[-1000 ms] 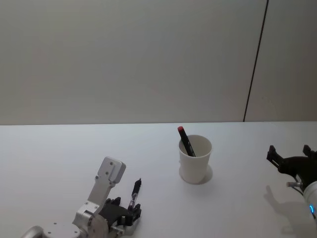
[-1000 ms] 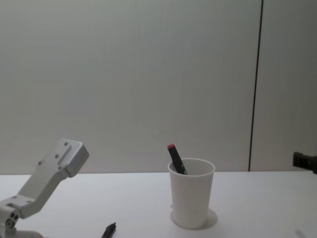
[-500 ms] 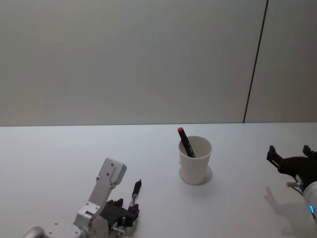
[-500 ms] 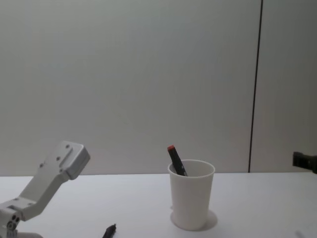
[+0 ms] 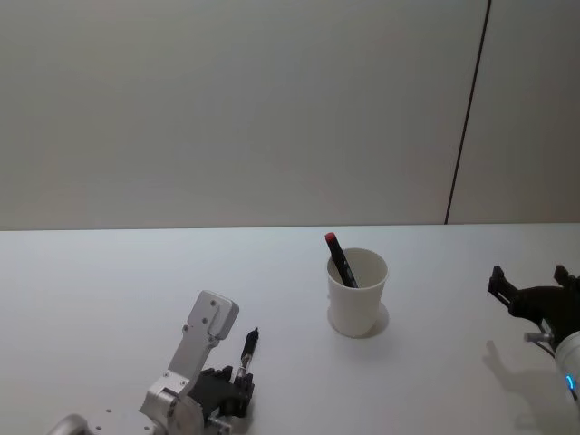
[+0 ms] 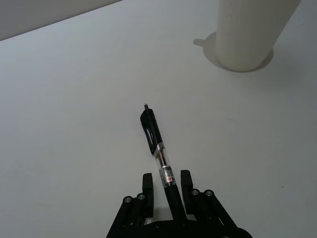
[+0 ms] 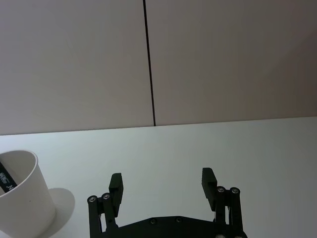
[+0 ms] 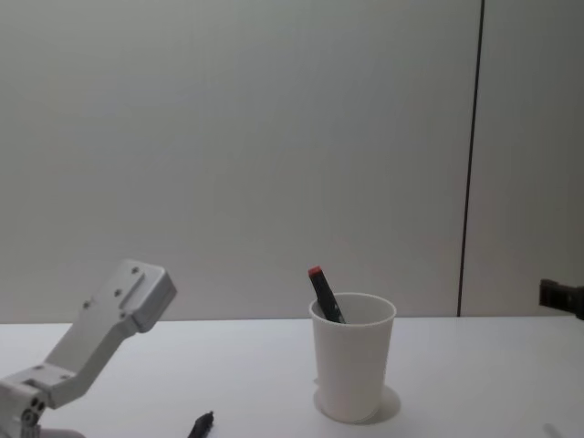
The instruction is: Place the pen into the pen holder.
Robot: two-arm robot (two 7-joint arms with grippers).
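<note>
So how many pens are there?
2. One black pen lies on the table inside the open left claw; one red-capped pen stands in the white cup. Others could be hidden inside it.

White table (image 5: pixel 109 272) meets a plain wall (image 5: pixel 227 109) crossed by a thin dark seam (image 5: pixel 468 109), perhaps a panel joint.

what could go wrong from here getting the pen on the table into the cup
1. The left gripper has its fingers open on either side of the black-and-clear pen, near one end of it. Gripped there, the long free part may droop or swing when lifted.
2. The white paper cup already holds a red-capped black marker leaning toward the robot's left. The incoming pen may strike it or tip the cup.
</note>
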